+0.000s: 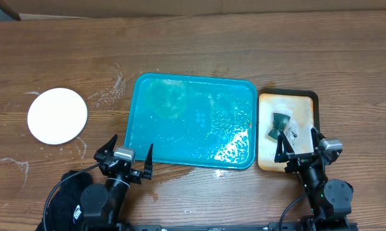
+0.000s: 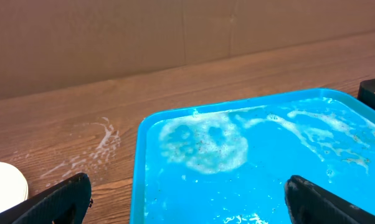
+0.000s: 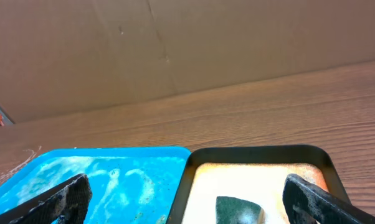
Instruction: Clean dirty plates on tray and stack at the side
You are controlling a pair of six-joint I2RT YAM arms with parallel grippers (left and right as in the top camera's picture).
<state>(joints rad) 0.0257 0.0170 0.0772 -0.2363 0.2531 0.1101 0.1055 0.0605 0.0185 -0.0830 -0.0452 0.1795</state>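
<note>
The teal tray [image 1: 136,128] lies mid-table and holds only wet soap foam and small specks. A white plate [image 1: 57,115] rests on the table to its left; whether other plates lie under it does not show. My left gripper [image 1: 127,156] hovers open over the tray's near left corner, nothing between its fingers. In the left wrist view the gripper [image 2: 187,196] straddles the tray's left rim [image 2: 139,168], and the plate's edge [image 2: 4,180] shows at far left. My right gripper [image 1: 298,145] stands open over the cream tray's near end, also empty [image 3: 186,194].
A cream tray with a dark rim [image 1: 318,102] sits right of the teal tray, holding a dark green sponge [image 1: 281,122], seen too in the right wrist view [image 3: 237,210]. Soap smears mark the wood [image 1: 113,86]. A cardboard wall [image 3: 175,43] stands behind the table.
</note>
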